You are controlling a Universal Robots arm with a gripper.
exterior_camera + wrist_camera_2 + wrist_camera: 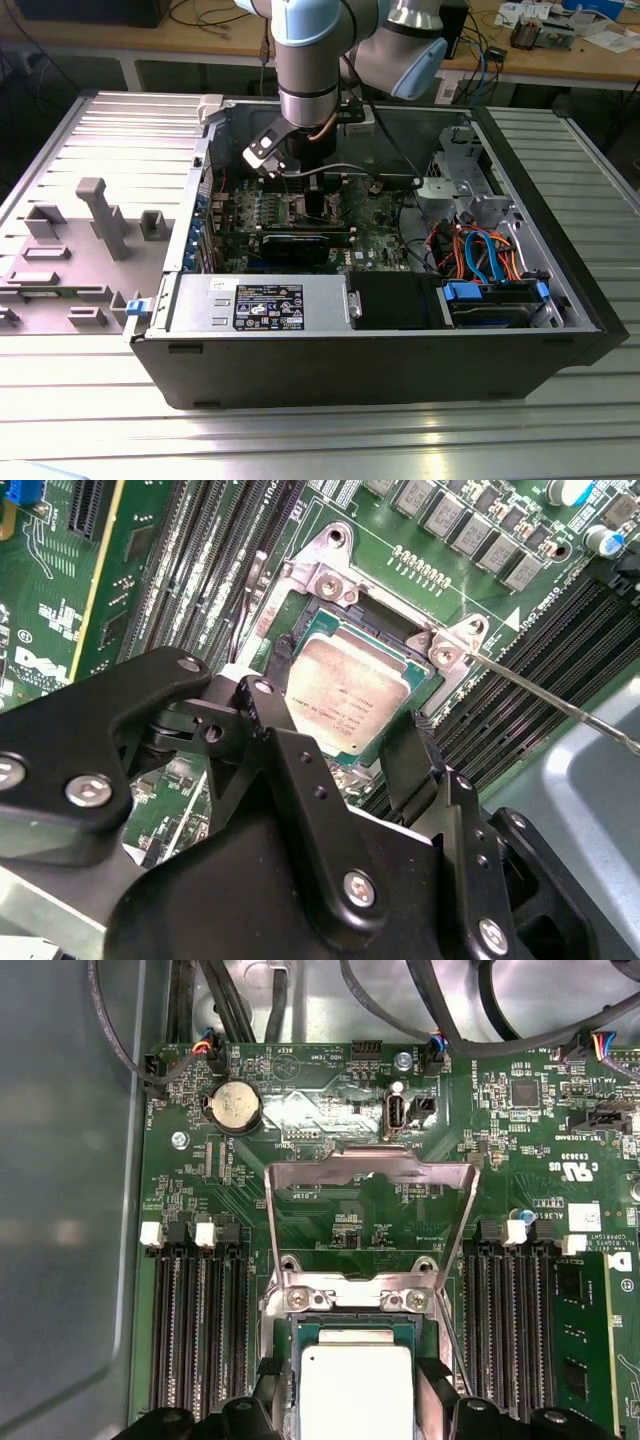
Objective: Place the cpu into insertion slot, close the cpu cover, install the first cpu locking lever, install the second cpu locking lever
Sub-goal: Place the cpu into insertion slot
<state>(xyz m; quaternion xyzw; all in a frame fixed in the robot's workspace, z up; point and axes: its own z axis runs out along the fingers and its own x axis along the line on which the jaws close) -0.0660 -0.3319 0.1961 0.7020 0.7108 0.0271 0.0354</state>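
Open computer case (400, 365) lies on its side on the slatted metal table (300, 440). In the exterior view the arm enters from twelve o'clock and its gripper (305, 195) hangs low over the motherboard (375, 215). Taking the gripper as the dial's centre in that view, the power supply (260, 305) lies at six o'clock, the blue and orange cables (480, 250) at three o'clock, and a grey fixture block (100, 215) at nine o'clock, outside the case on the table. The cpu (357, 1390) sits flat inside its socket, silvery top upward and level with the socket frame (also seen in the second wrist view (345, 705)). The gripper (352, 1375) is spread, one black finger (270, 1380) on each side of the chip. A dark gap shows between that finger and the chip's edge. Whether the opposite finger touches the chip cannot be told. The cpu cover (370, 1165) stands raised on its hinge at the socket's far edge, not closed, with green board visible through its window. One thin wire locking lever (560, 702) runs out from the socket's corner bracket across the memory slots (520, 695), unlatched. A coin battery (232, 1108) sits on the board beyond the raised cover.
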